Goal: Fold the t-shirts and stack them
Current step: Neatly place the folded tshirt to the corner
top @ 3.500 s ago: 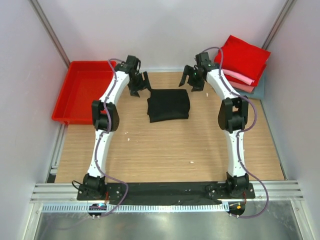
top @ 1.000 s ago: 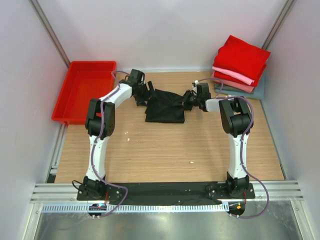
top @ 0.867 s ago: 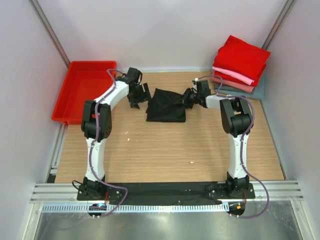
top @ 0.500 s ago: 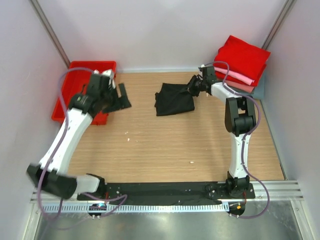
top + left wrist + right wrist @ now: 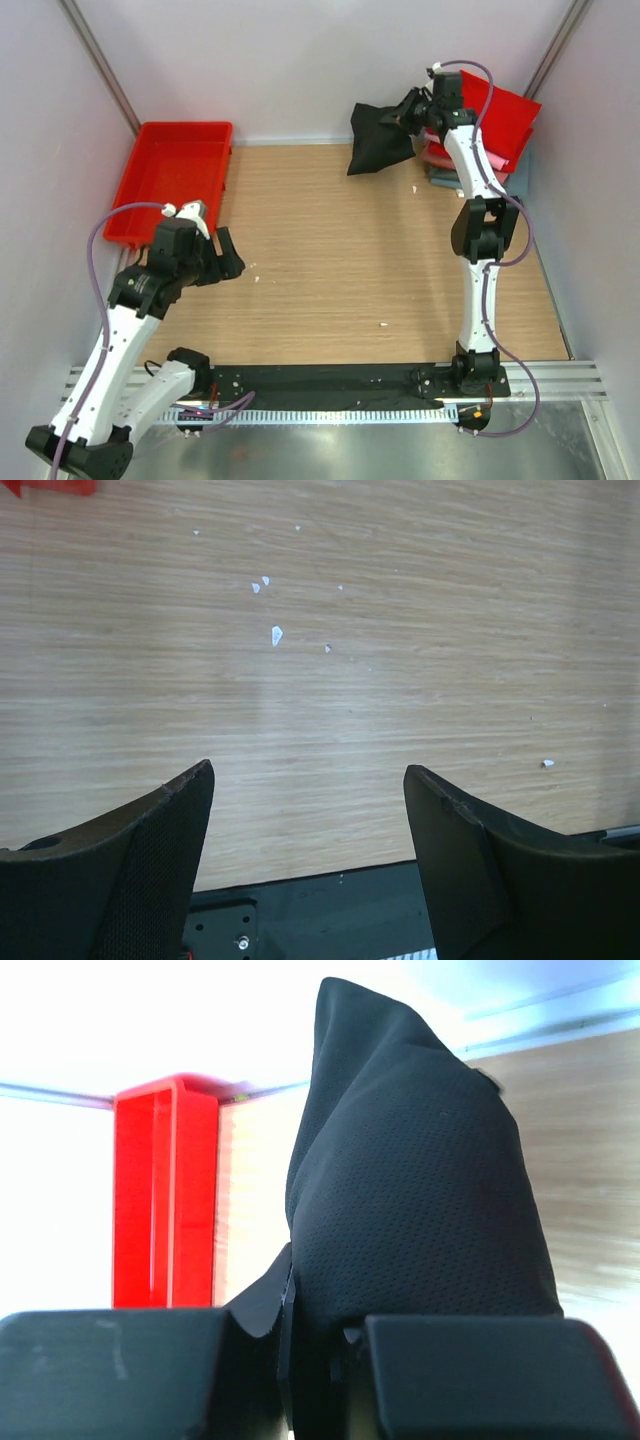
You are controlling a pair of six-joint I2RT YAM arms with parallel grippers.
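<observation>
Top cam sits high behind the arm bases, looking down and fwd over the whole counter [image 5: 330, 290]. Left wrist cam looks steeply down past the left gripper [image 5: 310, 775], well above bare wood nr the front edge. Right wrist cam faces sideways (black t-shirt [image 5: 420, 1190] fills it close up), sharing the red tray [image 5: 127, 1200] w/ top.

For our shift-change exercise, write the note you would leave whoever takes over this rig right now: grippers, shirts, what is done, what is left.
Left gripper: open, empty, high over the bare table, front left.
Right gripper: shut on the black shirt, held in the air beside the stack, far right corner.
Done: red, pink and grey-teal shirts lie folded in the stack.
Left: set the black shirt on top and release.
</observation>
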